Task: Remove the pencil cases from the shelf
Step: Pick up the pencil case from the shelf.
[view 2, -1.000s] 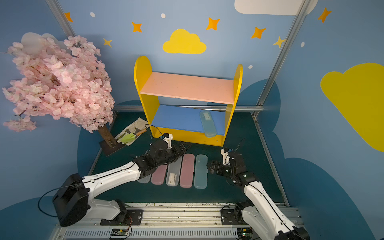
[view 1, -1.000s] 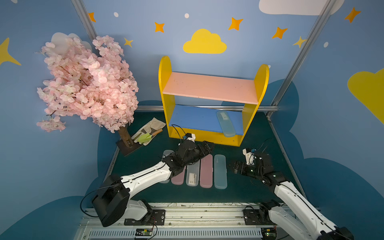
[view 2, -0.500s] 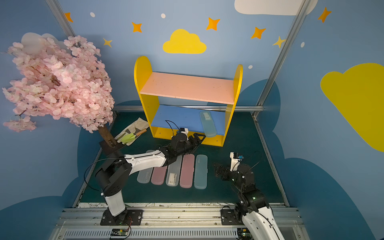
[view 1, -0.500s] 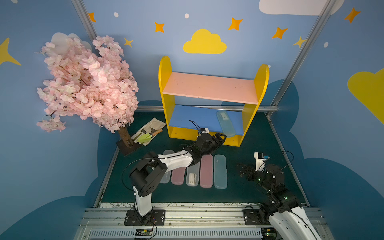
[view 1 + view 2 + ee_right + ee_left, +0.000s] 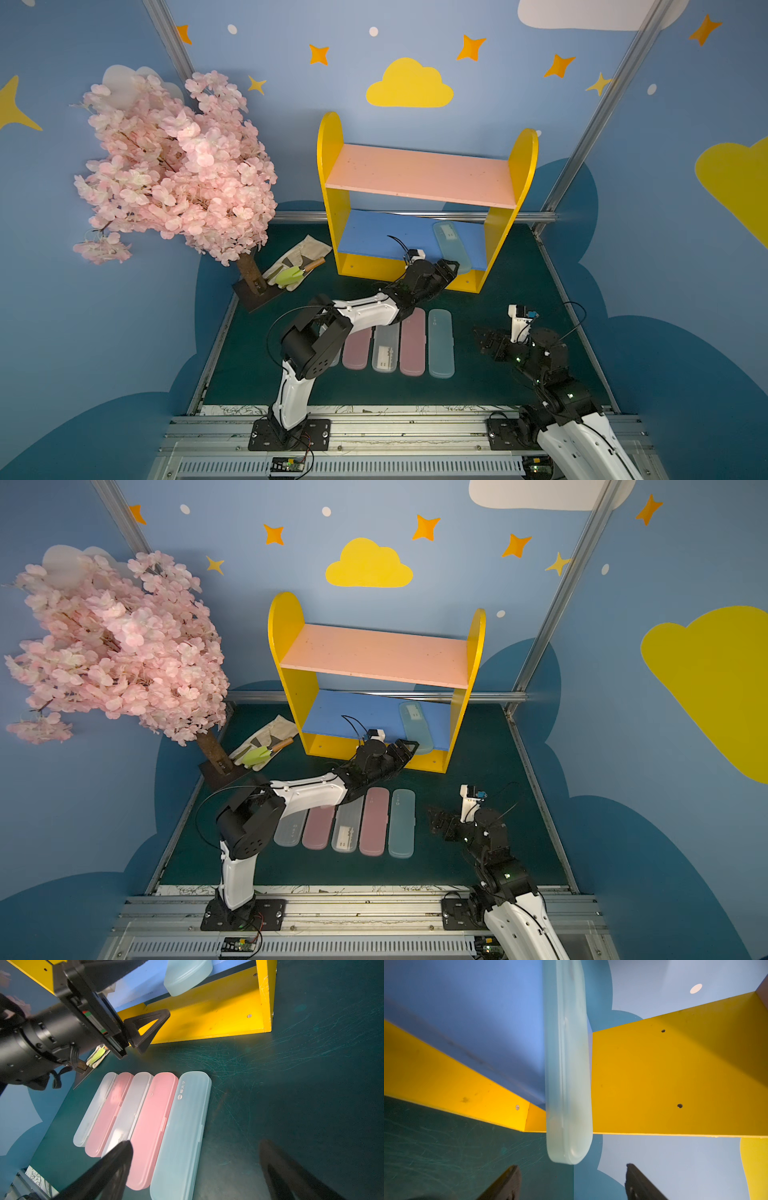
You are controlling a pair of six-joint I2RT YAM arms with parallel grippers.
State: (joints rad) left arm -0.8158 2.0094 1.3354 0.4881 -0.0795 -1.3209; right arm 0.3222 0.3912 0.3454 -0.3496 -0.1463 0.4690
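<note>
Six pencil cases: long, flat, translucent plastic, with rounded ends.

Item 1: pale blue case (image 5: pixel 451 245), with a white label near its far end. It lies lengthwise on the blue lower board (image 5: pixel 374 237) of the shelf (image 5: pixel 332 199), just beside the right yellow side panel (image 5: pixel 675 1076). Its near end overhangs the shelf's front edge.

Items 2–6: a row on the green mat (image 5: pixel 498 291) in front of the shelf, side by side with long edges touching. From the left:
- frosted white (image 5: pixel 291 827)
- pink (image 5: pixel 319 827)
- frosted white with label (image 5: pixel 347 827)
- pink (image 5: pixel 374 820)
- pale blue with a small white printed mark (image 5: pixel 402 823)

Left gripper (image 5: pixel 454 266): at the shelf's front edge, jaws apart. The overhanging case end sits just ahead of the gap, unclamped.

Right gripper (image 5: pixel 484 340): in front of the shelf, right of the row, jaws wide apart, holding nothing.
</note>
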